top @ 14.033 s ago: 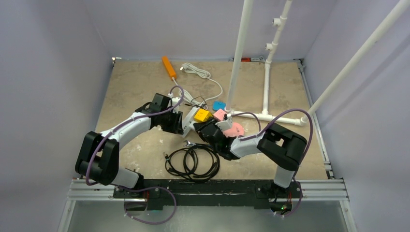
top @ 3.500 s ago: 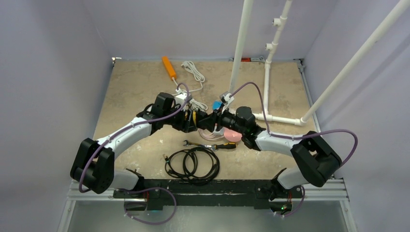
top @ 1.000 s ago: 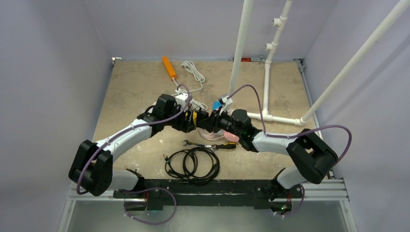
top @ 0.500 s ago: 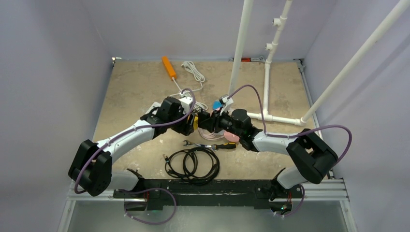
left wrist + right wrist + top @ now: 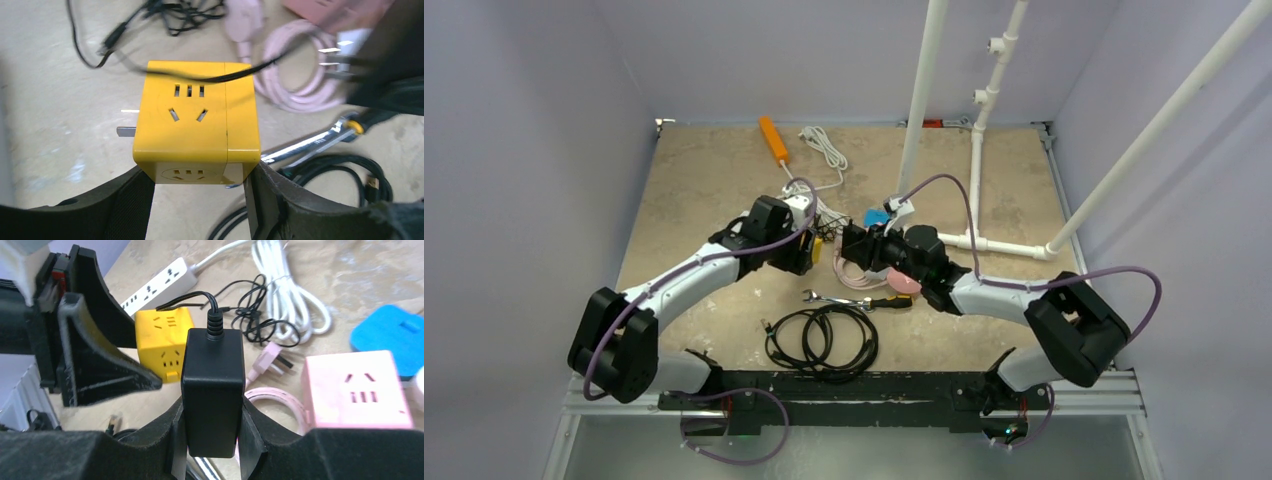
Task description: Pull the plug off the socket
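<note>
Our left gripper holds the yellow plastic cube socket tight between its two black fingers. Our right gripper is closed on the black boxy plug, which has a thin black wire on its back.

Half a second ago the two grippers were pressed close together, and the plug and socket looked joined. Now the top view shows a gap between them. From the left wrist we see what look like the plug's bare metal pins off to the right. They are out in the air, not in the socket's holes.

So we think the plug has come out and the main job is done. Both things are in the middle of the sandy brown desk, near a pink cube socket. We guess all that is left is to put them down softly. The thin black wire lies across the yellow cube, so it could snag.
</note>
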